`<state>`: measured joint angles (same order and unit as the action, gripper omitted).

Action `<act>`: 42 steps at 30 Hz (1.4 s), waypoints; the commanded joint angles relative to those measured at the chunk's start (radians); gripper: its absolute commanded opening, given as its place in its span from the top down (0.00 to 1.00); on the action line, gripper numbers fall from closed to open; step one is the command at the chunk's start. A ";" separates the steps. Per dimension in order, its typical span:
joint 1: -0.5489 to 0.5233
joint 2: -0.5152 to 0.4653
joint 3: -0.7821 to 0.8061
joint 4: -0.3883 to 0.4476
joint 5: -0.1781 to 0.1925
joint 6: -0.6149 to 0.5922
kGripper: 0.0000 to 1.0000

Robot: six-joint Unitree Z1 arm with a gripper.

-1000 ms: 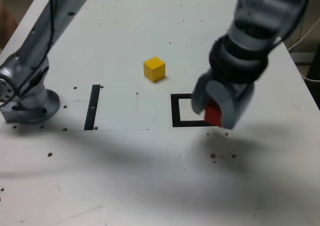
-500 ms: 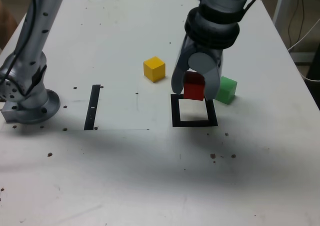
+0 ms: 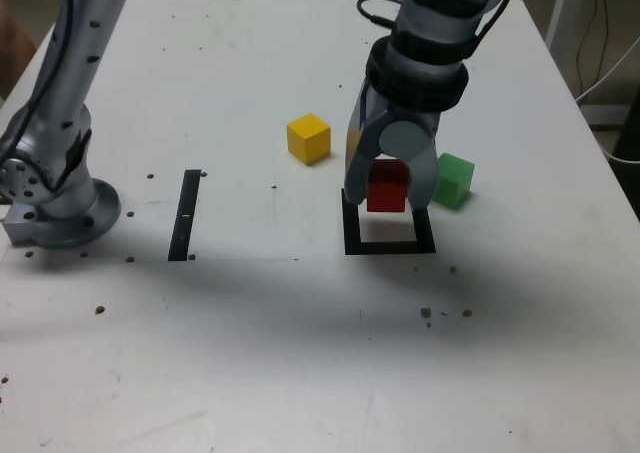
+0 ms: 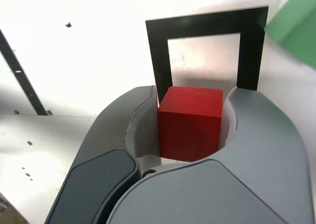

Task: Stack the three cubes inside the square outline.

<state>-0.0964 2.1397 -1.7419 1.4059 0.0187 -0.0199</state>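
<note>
Gripping red cube [image 3: 387, 188] above square outline [image 3: 350, 235]

We count three cubes, one of each colour: one red cube [image 3: 387, 186], one yellow cube [image 3: 308, 138] and one green cube [image 3: 454, 180]. We count one square outline [image 3: 351, 235], black with a white centre, and one narrow black strip [image 3: 185, 214]. We count one table [image 3: 250, 353], white, scattered with small dark specks too many and too small to number. We count one arm [image 3: 440, 33], one base [image 3: 55, 208] and one gripper [image 3: 389, 195] with two jaws.
</note>
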 commanded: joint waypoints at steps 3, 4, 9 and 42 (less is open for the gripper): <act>0.010 0.016 0.020 -0.023 -0.002 -0.001 0.61; 0.012 0.019 0.024 -0.028 -0.003 0.000 0.61; 0.016 0.031 0.043 -0.052 -0.011 0.003 0.61; 0.049 0.031 0.146 -0.179 -0.042 0.049 0.07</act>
<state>-0.0498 2.1845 -1.6004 1.2252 -0.0278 0.0276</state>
